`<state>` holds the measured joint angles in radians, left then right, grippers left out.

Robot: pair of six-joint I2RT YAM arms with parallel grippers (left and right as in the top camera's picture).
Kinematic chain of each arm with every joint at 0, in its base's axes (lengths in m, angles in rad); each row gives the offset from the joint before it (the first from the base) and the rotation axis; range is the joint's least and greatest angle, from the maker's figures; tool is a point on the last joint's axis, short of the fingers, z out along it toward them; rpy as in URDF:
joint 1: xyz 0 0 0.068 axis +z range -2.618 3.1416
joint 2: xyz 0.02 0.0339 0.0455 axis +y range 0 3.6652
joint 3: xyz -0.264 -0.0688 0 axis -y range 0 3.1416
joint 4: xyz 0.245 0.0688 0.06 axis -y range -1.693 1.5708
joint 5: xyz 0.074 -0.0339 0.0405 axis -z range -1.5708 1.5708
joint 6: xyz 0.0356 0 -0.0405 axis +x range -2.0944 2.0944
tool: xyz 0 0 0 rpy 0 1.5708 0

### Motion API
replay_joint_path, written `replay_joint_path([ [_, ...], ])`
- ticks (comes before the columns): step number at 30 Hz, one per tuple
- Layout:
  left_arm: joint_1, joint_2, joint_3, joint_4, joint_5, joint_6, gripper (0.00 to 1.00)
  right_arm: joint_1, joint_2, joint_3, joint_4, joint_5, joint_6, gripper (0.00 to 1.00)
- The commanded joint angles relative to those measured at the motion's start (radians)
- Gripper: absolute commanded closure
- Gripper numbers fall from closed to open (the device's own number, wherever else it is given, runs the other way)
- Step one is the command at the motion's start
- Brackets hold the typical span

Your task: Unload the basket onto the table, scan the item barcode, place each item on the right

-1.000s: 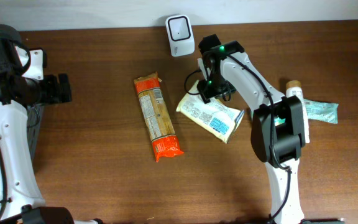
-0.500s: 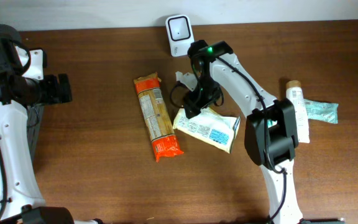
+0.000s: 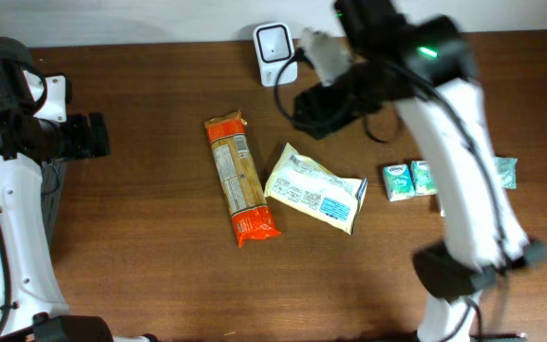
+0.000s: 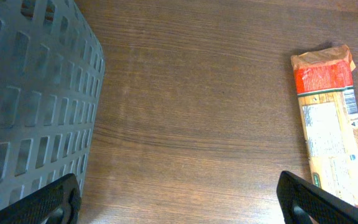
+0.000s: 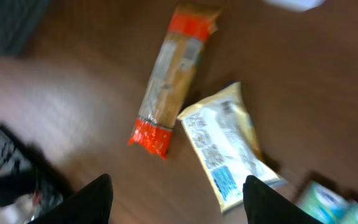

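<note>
Overhead view: no packet is lifted, and the scan looks just finished.
Right gripper (image 5: 178,180): fingers apart with nothing between them, raised above the packets and blurred; in the overhead it sits upper centre, just right of the scanner.
Left gripper (image 4: 178,180): fingers spread wide and empty, parked at the far left of the overhead.
Left to do: by my reading, nothing more.
Table (image 3: 160,285): dark brown wood grain fills nearly every frame.
Wall (image 3: 112,19): a pale strip along the overhead's top edge.
Basket (image 4: 30,93): grey and slotted, at the left of the left wrist view.
Pasta packet (image 3: 240,180): orange-ended, lying lengthwise left of centre.
Cream packet (image 3: 316,188): flat at centre with its blue label up, beside the pasta, probably the item meant.
Scanner (image 3: 275,41): white, upper centre by the wall.
Small packs (image 3: 411,180): green-and-white, right of the cream packet.
</note>
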<state>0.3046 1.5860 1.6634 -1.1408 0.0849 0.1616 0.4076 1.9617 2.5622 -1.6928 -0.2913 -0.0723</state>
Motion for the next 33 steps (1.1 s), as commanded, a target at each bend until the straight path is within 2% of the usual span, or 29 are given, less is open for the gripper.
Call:
replay_joint_path([
  [1,0.006,-0.002,0.007,0.002,0.0,0.013,0.01,-0.018,-0.171,0.002,-0.006,0.138,0.157,0.34],
  [5,0.006,-0.002,0.007,0.002,0.0,0.013,0.01,-0.103,-0.267,-0.17,-0.006,0.145,0.211,0.34],
  [10,0.006,-0.002,0.007,0.002,0.0,0.013,0.01,-0.222,-0.274,-0.571,0.042,0.08,0.212,0.33],
  [13,0.006,-0.002,0.007,0.002,0.0,0.013,0.01,-0.293,-0.274,-0.877,0.242,0.0,0.212,0.3],
  [17,0.006,-0.002,0.007,0.002,0.0,0.013,0.01,-0.355,-0.272,-1.186,0.482,-0.128,0.209,0.28],
  [19,0.006,-0.002,0.007,0.002,0.0,0.013,0.01,-0.355,-0.272,-1.281,0.559,-0.122,0.209,0.29],
  [20,0.006,-0.002,0.007,0.002,0.0,0.013,0.01,-0.355,-0.272,-1.329,0.605,-0.117,0.209,0.34],
  [22,0.006,-0.002,0.007,0.002,0.0,0.013,0.01,-0.355,-0.27,-1.411,0.689,-0.058,0.218,0.61],
  [24,0.006,-0.002,0.007,0.002,0.0,0.012,0.01,-0.355,-0.27,-1.468,0.75,0.053,0.283,0.74],
  [29,0.006,-0.002,0.007,0.002,0.0,0.013,0.01,-0.355,-0.27,-1.523,0.862,0.105,0.299,0.85],
  [33,0.006,-0.002,0.007,0.002,0.0,0.013,0.01,-0.355,-0.248,-1.54,0.883,0.105,0.299,0.87],
])
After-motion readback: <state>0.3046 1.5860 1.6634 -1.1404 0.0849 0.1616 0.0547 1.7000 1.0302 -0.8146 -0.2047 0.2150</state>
